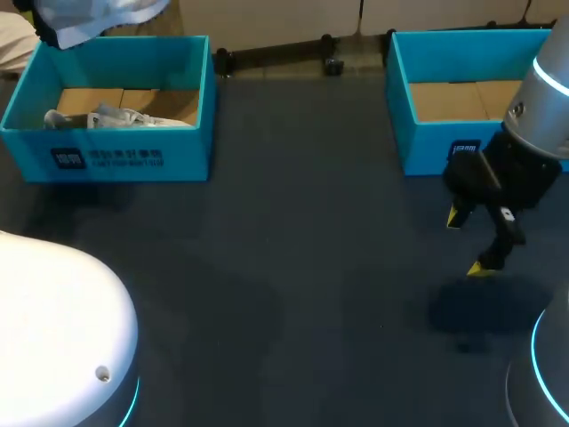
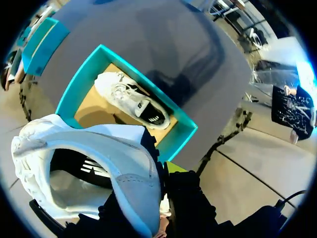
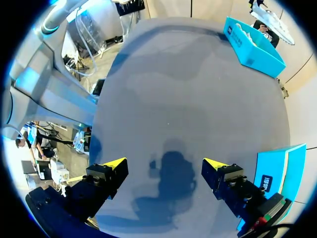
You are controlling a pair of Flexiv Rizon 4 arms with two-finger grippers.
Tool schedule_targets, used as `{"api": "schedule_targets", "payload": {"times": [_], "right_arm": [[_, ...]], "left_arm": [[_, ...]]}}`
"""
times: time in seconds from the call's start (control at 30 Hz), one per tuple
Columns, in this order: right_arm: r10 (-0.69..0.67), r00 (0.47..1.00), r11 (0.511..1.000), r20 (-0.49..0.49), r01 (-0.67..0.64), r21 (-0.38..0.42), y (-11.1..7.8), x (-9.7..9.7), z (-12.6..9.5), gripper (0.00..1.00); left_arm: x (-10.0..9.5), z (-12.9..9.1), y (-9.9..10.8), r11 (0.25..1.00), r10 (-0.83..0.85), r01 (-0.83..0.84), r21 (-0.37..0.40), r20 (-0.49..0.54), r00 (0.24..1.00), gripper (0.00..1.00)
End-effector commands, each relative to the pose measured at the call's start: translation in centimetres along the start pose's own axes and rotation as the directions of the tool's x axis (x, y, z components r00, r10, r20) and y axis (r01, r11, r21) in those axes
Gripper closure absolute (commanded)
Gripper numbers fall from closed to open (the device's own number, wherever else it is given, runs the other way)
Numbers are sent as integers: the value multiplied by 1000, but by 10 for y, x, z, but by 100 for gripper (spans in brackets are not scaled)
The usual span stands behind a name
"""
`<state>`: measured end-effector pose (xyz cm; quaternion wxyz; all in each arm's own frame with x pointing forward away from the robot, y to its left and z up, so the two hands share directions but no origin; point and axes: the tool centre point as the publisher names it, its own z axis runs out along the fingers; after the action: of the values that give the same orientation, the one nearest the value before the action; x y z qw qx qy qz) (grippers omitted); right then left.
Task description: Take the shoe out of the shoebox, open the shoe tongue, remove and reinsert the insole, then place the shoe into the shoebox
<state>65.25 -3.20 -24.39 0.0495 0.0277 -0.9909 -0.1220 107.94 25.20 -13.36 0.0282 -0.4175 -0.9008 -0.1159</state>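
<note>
The left claw is gripping the white shoe by its heel collar, aloft over the left shoebox. Being light and firm, it is keeping its shape there. The right claw is hanging wide open, empty, above the tabletop

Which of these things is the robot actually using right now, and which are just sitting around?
In use: the white shoe, held up in the left gripper; the teal shoebox under it.
Sitting around: a second shoe inside that shoebox; the other teal box; the right gripper, open above the table.
</note>
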Motion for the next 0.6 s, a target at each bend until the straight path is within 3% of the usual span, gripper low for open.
{"api": "schedule_targets", "payload": {"times": [0.03,0.13,0.2,0.4,0.6], "right_arm": [[1,1000,1000,-1,-1,3,1,-1,1,0],[1,1000,1000,-1,-1,3,1,-1,1,0],[1,1000,1000,-1,-1,3,1,-1,1,0],[1,1000,1000,-1,-1,3,1,-1,1,0],[1,1000,1000,-1,-1,3,1,-1,1,0]], "left_arm": [[6,-1,-6,1000,-3,3,-30,10,1000,100],[4,3,-5,999,18,-17,-38,8,1000,100],[5,9,1,990,135,-131,-60,69,988,100],[8,30,21,927,359,-347,-142,62,931,100],[16,39,38,831,556,-552,-64,109,824,100]]}}
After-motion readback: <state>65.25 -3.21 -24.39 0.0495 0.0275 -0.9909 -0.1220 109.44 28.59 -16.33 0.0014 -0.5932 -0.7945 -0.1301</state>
